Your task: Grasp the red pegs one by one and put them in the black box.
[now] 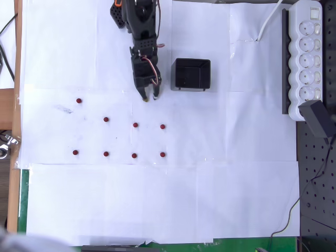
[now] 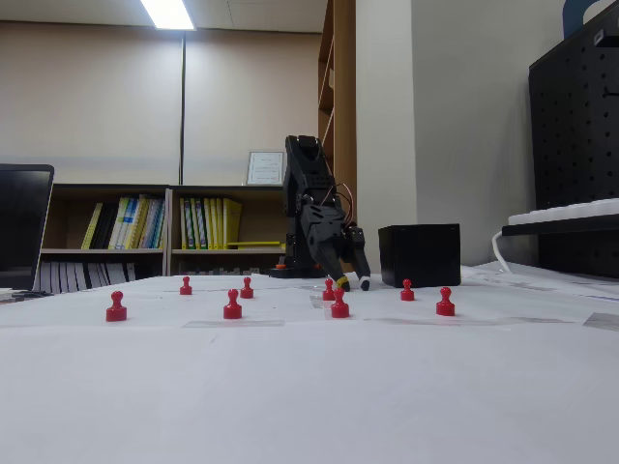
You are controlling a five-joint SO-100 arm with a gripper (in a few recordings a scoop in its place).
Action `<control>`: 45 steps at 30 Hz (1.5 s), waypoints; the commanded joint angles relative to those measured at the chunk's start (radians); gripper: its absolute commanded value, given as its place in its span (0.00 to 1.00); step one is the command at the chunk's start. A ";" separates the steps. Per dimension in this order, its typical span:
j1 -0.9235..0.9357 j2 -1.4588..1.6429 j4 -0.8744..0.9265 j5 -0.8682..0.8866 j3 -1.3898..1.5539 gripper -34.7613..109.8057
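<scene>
Overhead, the red pegs [image 1: 106, 119] are showing as eight dots on the white paper [image 1: 157, 205]: four along the lower row, three above, one further up-left. All are lying out on the paper, none showing in the black box [image 1: 192, 74], which is sitting just right of the arm. The fixed view is giving their knobbed shape instead, pegs [image 2: 232, 304] standing upright, w/ bookshelves [image 2: 145, 227] behind. The arm is reaching down, gripper [image 1: 149, 96] pointing at the paper above the peg rows, tips [image 2: 353, 283] nearly at the surface. Fingers are looking slightly parted, nothing btwn them. The box interior is hidden in the fixed view [image 2: 419, 254]; a power strip [image 1: 306, 58] is lying at the overhead's right.
</scene>
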 commanded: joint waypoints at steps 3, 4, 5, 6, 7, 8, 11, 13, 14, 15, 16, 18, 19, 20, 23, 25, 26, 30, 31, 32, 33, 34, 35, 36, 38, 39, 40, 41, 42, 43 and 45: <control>-0.032 0.101 -0.035 -0.021 0.120 0.34; -0.034 0.117 -0.035 -0.021 0.138 0.34; -0.035 0.132 -0.035 -0.023 0.156 0.35; -0.038 0.150 -0.034 -0.023 0.176 0.35; -0.041 0.163 -0.034 -0.023 0.193 0.35; -0.044 0.183 -0.034 -0.025 0.209 0.35; -0.051 0.202 -0.034 -0.025 0.241 0.35; -0.054 0.222 -0.034 -0.025 0.267 0.35; -0.057 0.232 -0.034 -0.025 0.281 0.35; -0.058 0.247 -0.035 -0.023 0.295 0.35; -0.060 0.262 -0.043 -0.018 0.308 0.35; -0.058 0.296 -0.064 -0.003 0.327 0.35; -0.060 0.296 -0.066 0.002 0.333 0.35; -0.061 0.299 -0.066 0.008 0.337 0.35; -0.064 0.313 -0.080 0.029 0.344 0.35; -0.064 0.333 -0.086 0.035 0.365 0.35; -0.064 0.334 -0.086 0.037 0.377 0.35; -0.060 0.365 -0.086 0.040 0.419 0.35; -0.058 0.374 -0.086 0.037 0.433 0.35; -0.057 0.383 -0.084 0.032 0.445 0.35; -0.055 0.393 -0.080 0.026 0.462 0.35; -0.054 0.402 -0.080 0.020 0.472 0.35; -0.052 0.411 -0.080 0.014 0.483 0.35; -0.051 0.419 -0.080 0.006 0.494 0.35; -0.048 0.433 -0.080 -0.005 0.512 0.35; -0.046 0.439 -0.080 -0.009 0.522 0.35; -0.046 0.443 -0.080 -0.012 0.529 0.35; -0.044 0.448 -0.080 -0.014 0.535 0.35; -0.044 0.453 -0.080 -0.015 0.541 0.35; -0.043 0.454 -0.080 -0.017 0.546 0.35; -0.041 0.457 -0.080 -0.020 0.551 0.35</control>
